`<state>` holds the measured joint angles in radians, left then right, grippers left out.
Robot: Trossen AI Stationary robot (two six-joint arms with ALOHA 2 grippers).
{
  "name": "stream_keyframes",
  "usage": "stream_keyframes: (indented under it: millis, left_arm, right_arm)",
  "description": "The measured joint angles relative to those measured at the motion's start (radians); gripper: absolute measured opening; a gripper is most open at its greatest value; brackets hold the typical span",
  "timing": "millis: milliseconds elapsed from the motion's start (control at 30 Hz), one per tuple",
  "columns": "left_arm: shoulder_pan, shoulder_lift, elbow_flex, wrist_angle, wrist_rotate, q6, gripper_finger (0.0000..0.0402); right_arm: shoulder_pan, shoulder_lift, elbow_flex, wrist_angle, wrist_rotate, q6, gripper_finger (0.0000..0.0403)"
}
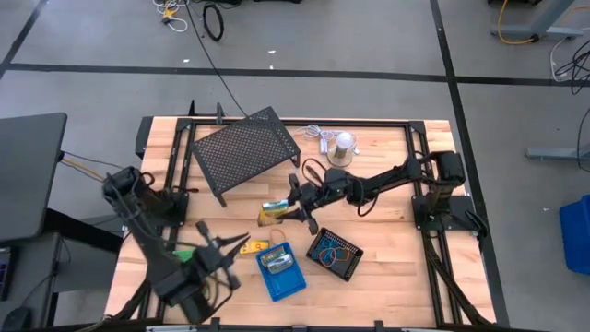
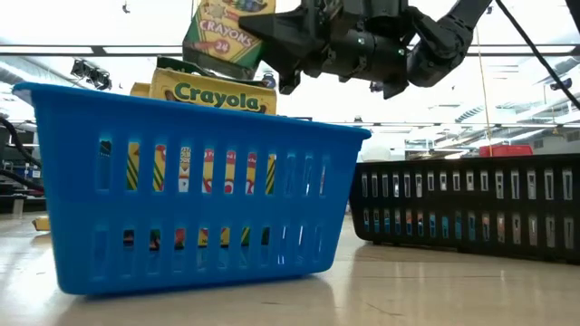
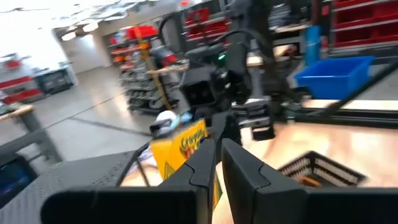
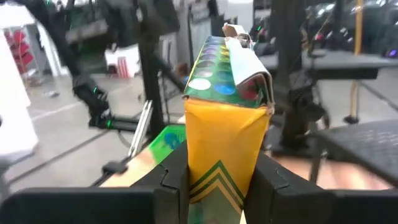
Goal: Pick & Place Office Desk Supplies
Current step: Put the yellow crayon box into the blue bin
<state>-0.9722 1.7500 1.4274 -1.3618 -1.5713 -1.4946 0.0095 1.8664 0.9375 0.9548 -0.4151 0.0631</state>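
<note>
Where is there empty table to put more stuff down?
Bare wood shows right of the black mesh tray, toward the right arm's base, and on the table's near right corner. It is crowded in the middle, where the right claw holds a crayon box above the blue tray.

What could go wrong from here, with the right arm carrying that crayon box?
1. The right gripper clamps only the lower end of the crayon box, whose top flap looks open; it might tilt or spill.
2. The blue tray already holds a Crayola box poking above its rim, so a drop there could land on top and slide off.
3. The left gripper sits near the tray; the arms could crowd each other.
</note>
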Motion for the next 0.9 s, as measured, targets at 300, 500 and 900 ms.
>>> stream_keyframes:
  millis: [300, 500, 900]
  left_arm:
    - [-0.122, 0.0, 0.016, 0.001, 0.0, 0.018, 0.0038]
    - [-0.128, -0.001, 0.007, 0.003, 0.0, 0.018, 0.0038]
    - [-0.113, -0.001, -0.007, 0.025, 0.001, 0.018, 0.0038]
  right_arm:
    - [0.161, -0.068, -0.001, -0.203, 0.062, -0.123, 0.0099]
    - [0.292, -0.133, -0.001, -0.344, 0.18, -0.174, 0.0099]
    - [0.422, -0.072, 0.0, -0.313, 0.352, -0.172, 0.0099]
